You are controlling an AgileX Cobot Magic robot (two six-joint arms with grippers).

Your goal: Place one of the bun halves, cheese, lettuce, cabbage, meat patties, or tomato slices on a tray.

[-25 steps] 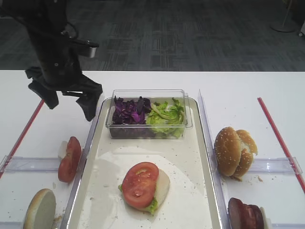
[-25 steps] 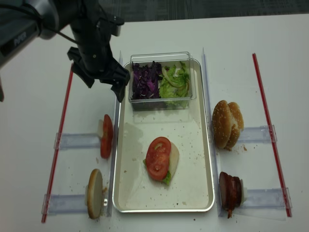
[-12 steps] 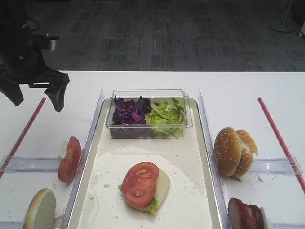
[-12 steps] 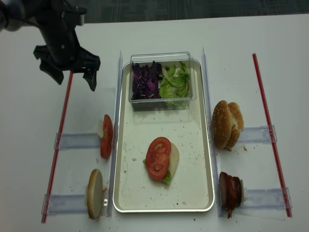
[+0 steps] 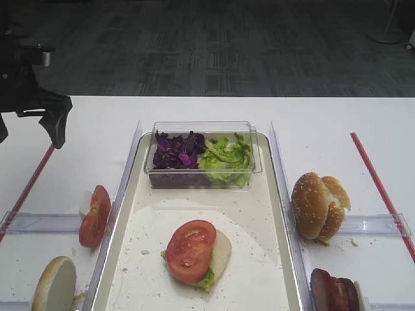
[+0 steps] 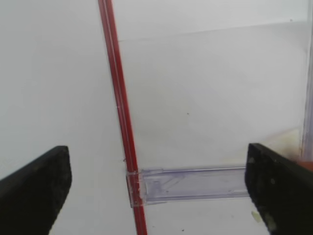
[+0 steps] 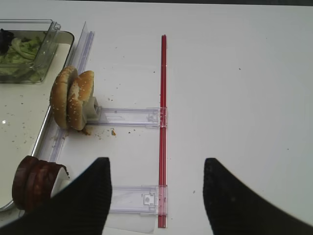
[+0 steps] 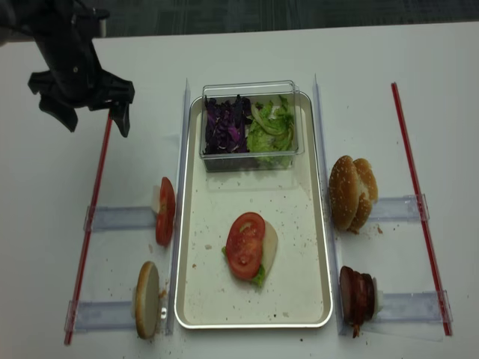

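Tray [image 8: 318, 247] long axis running away from the robot, tomato slice [image 8: 245, 245] flat on bun at its middle, clear box [image 8: 251, 123] at far end, left gripper [image 8: 93, 118] wide open and empty left of tray, right gripper [image 7: 156, 196] spread, empty.

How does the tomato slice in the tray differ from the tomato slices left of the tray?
The tomato slice in the tray lies flat, face up, on a bun half with lettuce under it. The tomato slices left of the tray stand on edge on the table, against a clear holder. One slice shows on the tray; outside is a stack. Both are glossy red rounds.
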